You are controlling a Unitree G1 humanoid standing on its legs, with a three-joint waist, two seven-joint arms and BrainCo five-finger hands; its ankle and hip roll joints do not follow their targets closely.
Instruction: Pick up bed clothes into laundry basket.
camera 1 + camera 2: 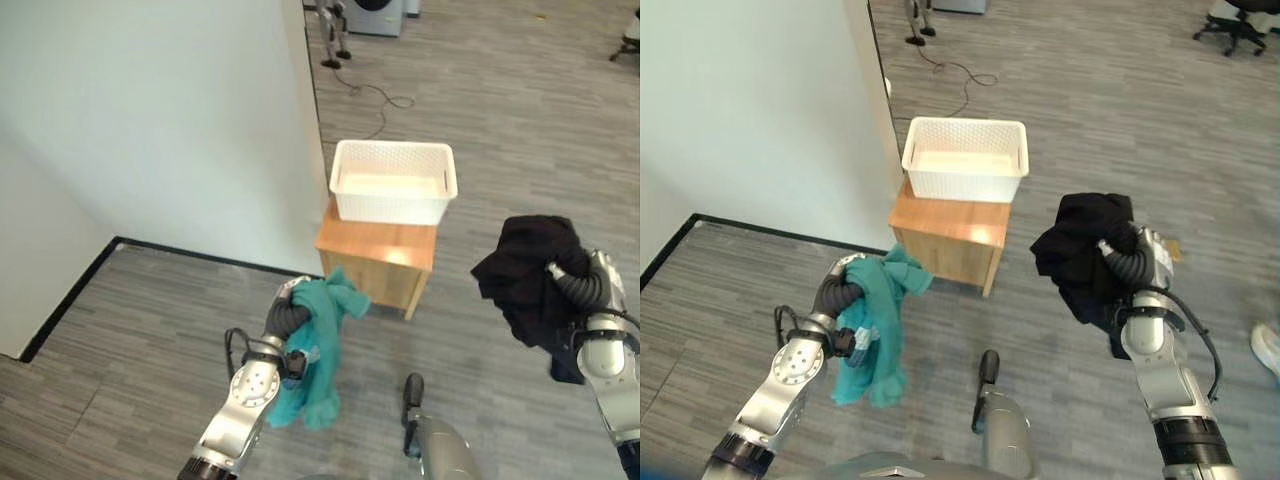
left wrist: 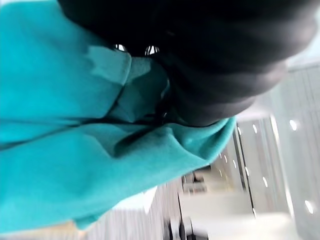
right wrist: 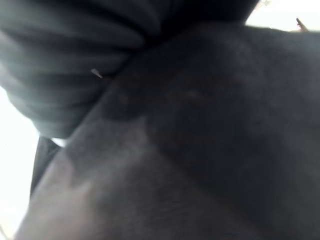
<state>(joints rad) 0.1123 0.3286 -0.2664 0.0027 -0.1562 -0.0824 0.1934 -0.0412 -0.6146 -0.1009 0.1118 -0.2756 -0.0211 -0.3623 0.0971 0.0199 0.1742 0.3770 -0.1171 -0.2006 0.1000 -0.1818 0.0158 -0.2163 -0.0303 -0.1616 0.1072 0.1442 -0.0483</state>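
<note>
Our left hand (image 1: pixel 287 312) is wrapped in the hanging teal cloth (image 1: pixel 318 355), our right hand (image 1: pixel 1130 262) in the black cloth (image 1: pixel 1085 255); both are held. The basket (image 1: pixel 393 181) sits ahead on a cabinet (image 1: pixel 378 258).

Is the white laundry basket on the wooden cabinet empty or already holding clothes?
Empty: the laundry basket shows only its bare white bottom, while the teal garment and black garment hang outside it.

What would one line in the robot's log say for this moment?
left hand: holds teal cloth | right hand: holds black cloth | basket: on wooden stand, ahead, looks empty
</note>
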